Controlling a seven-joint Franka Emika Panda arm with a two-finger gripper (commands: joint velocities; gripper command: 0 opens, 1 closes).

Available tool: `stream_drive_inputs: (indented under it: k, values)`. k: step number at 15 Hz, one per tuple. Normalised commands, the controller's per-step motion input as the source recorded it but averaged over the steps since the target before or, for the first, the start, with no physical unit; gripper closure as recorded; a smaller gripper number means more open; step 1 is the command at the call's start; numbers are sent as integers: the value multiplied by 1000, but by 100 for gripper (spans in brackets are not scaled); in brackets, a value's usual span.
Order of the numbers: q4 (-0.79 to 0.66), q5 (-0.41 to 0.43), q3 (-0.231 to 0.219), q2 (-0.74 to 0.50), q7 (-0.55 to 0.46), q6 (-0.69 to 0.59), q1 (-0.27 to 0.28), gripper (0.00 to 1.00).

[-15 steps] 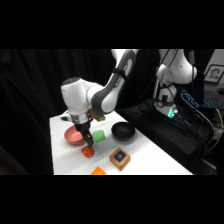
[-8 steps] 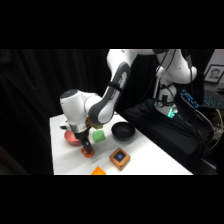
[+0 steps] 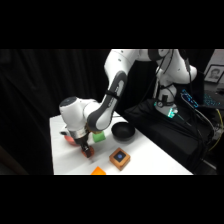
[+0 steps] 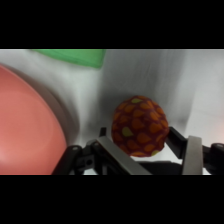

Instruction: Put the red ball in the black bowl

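The red ball (image 4: pixel 140 125), speckled with lighter spots, lies on the white table between my two fingers (image 4: pixel 192 152) in the wrist view. My gripper (image 4: pixel 139 134) is open, one finger close on each side of the ball. In the side view the gripper (image 3: pixel 87 149) is low at the table's front left, and the red ball (image 3: pixel 89 152) shows only as a red patch under it. The black bowl (image 3: pixel 122 131) stands to the right, apart from the gripper.
A pinkish-red bowl (image 4: pixel 27 130) sits right beside the ball, and shows behind the gripper in the side view (image 3: pixel 69 140). A green cube (image 3: pixel 98 136) lies between the two bowls. A brown box with a blue top (image 3: pixel 119 158) and an orange piece (image 3: pixel 98 171) lie near the front edge.
The arm has come down, bringing the gripper from above the ball to the table around it.
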Motion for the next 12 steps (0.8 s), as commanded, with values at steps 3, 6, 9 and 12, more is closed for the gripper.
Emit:
stream_drive_inputs:
  k: [3,6,9,12]
  values:
    - [105,46,-16,36,16,23,23,59]
    - [72,28,-30,1,21,22,34,83]
    - [49,27,-28,-39,7,-29,27,98]
    - [-39,40,0,-179,-43,-60,2,95]
